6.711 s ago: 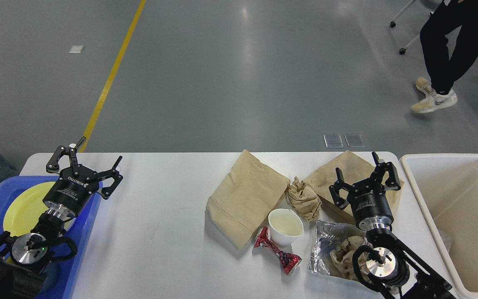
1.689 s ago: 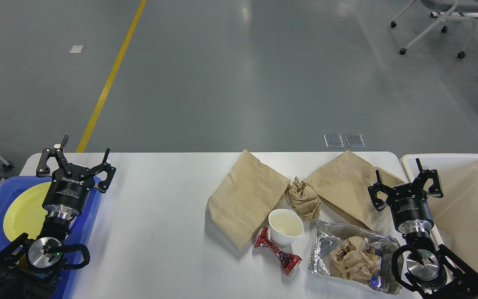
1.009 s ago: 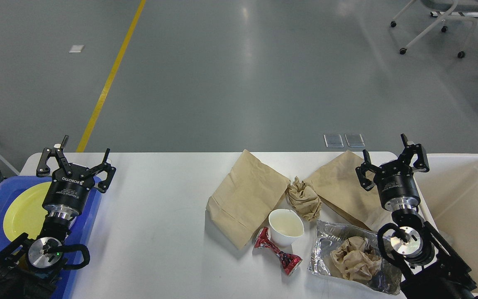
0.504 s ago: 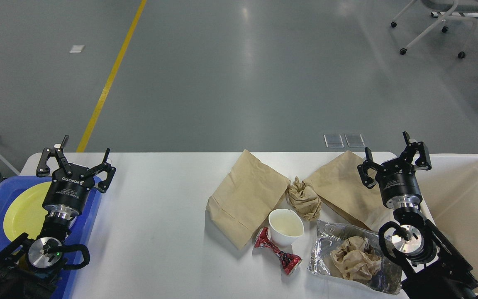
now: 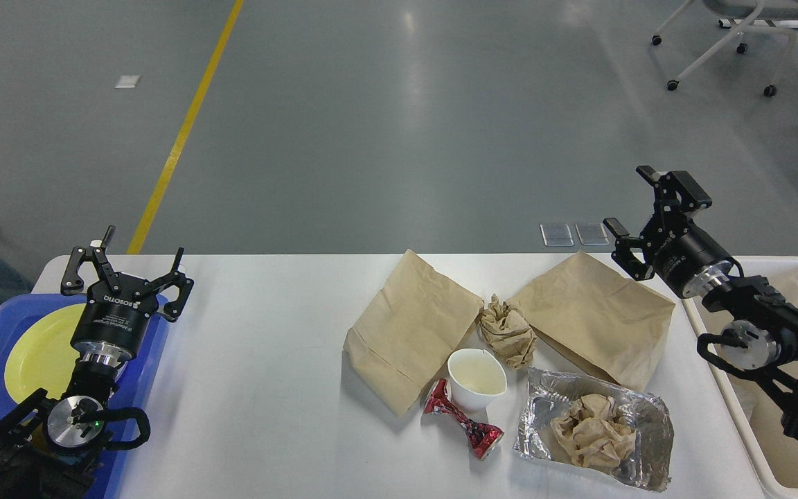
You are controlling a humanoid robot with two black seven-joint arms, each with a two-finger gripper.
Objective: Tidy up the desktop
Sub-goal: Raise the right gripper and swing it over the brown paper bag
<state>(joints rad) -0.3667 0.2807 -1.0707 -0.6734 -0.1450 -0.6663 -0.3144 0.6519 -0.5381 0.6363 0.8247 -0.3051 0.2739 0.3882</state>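
The desk [image 5: 267, 360] carries its litter in the right half: two brown paper bags [image 5: 409, 329], a foil sheet [image 5: 544, 416] with crumpled paper, a paper cup [image 5: 476, 378]. The right gripper [image 5: 641, 208], open and empty, hangs above the far right corner, nearer; the litter stretches from the far edge toward the near edge. The left gripper [image 5: 125, 267] is open, well apart.
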